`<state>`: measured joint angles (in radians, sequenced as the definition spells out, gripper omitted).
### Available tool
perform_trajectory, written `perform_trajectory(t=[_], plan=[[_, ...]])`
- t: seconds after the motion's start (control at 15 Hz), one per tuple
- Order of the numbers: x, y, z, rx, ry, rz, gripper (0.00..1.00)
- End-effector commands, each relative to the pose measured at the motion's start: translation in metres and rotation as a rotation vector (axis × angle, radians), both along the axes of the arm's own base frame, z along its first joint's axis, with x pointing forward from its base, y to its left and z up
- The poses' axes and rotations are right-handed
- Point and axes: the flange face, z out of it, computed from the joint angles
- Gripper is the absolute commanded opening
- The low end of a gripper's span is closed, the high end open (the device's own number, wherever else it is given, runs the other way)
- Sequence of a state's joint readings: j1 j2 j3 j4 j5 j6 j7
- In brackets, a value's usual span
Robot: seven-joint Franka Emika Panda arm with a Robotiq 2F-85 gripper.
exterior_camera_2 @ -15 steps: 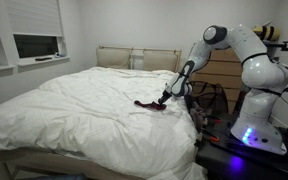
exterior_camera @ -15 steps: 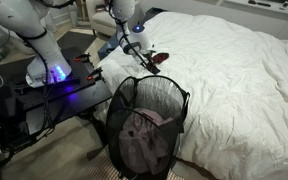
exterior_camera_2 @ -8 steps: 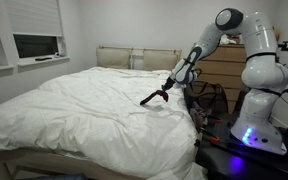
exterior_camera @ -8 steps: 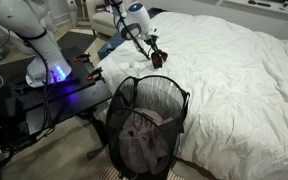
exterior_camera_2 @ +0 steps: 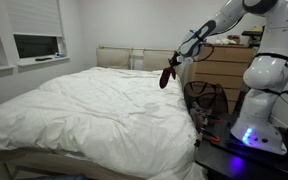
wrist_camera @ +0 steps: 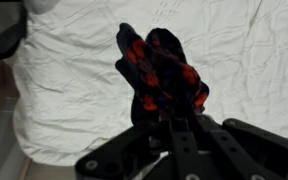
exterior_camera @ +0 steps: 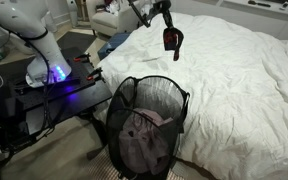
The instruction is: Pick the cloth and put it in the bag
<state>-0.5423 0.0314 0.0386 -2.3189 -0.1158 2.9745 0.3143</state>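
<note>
1. The bed, under a white bedsheet (exterior_camera: 234, 70) (exterior_camera_2: 84, 110), fills most of both exterior views. The sheet also lies behind the cloth in the wrist view.
2. A wooden dresser (exterior_camera_2: 222, 72) stands by the wall beyond the bed's far side.
3. The robot's white base (exterior_camera: 44, 50) sits on a dark table just beside the bed.
4. The bag (exterior_camera: 181, 118) stands upright on the floor, between the table and the bed's side, its top open.
5. Pinkish-grey clothes (exterior_camera: 142, 140) lie heaped inside the bag.
6. The cloth (exterior_camera: 171, 40) (exterior_camera_2: 166, 76) (wrist_camera: 159, 75) hangs limp in the air above the bedsheet, clear of it and well apart from the bag.
7. The gripper (exterior_camera: 167, 27) (exterior_camera_2: 176, 60) (wrist_camera: 174, 120) is clenched on the cloth's middle.
</note>
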Motion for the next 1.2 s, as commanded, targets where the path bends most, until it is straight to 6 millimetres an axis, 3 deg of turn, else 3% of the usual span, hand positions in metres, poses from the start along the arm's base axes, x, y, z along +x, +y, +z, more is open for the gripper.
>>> perform_trajectory(t=[0.0, 0.33, 0.53, 0.67, 0.8, 1.13], plan=[[-0.029, -0.037, 0.098, -0.035, 0.006, -0.220, 0.01], [-0.060, -0.090, 0.210, -0.004, 0.076, -0.444, 0.01], [-0.072, -0.118, 0.247, 0.015, 0.155, -0.534, 0.01], [-0.079, -0.140, 0.246, 0.039, 0.204, -0.589, 0.01], [-0.082, -0.160, 0.231, 0.075, 0.243, -0.620, 0.01], [-0.079, -0.196, 0.161, 0.155, 0.312, -0.663, 0.01]])
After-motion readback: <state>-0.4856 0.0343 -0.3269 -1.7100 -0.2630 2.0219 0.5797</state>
